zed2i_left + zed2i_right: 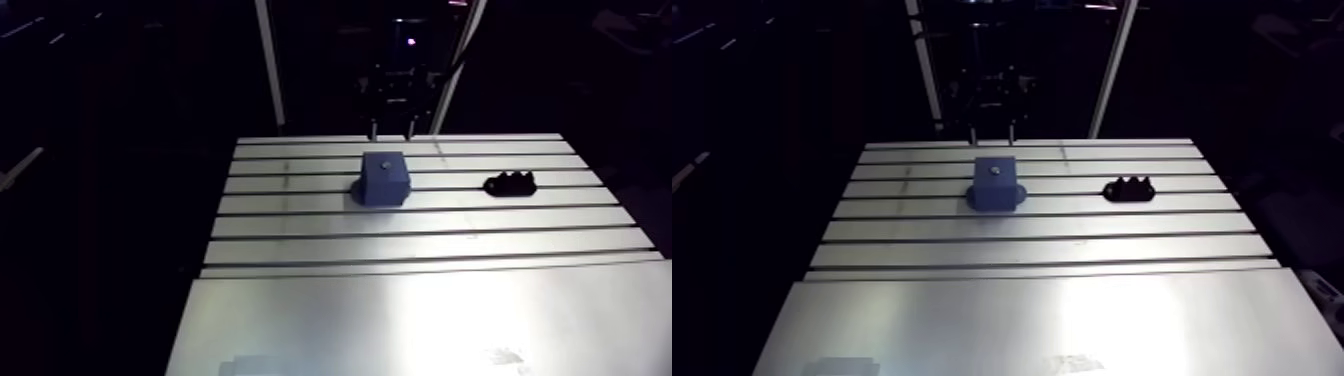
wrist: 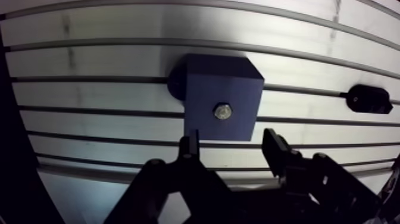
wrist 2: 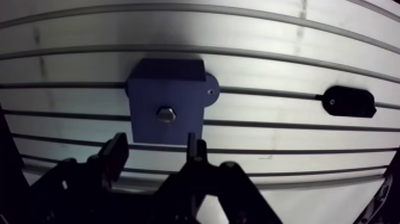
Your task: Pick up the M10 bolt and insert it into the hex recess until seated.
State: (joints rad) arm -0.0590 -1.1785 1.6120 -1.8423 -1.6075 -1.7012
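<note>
Tool [image 2: 231, 140] fingers apart, holding nothing, hovering just short of the blue block [image 2: 202, 89]. M10 bolt [image 2: 222, 111] sits in the block's top face, hex head showing. Block rests on the slotted surface [image 2: 119, 59]. Black fixture [image 2: 369, 98] lies well apart, beside it.

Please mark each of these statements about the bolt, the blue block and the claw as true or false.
1. The bolt sits in the top face of the blue block. True.
2. The claw is holding the bolt. False: its fingers are apart and hold nothing.
3. A black part lies on the table, apart from the block. True.
4. The block stands on the plain, unslotted part of the table. False: it stands on the slotted part.
</note>
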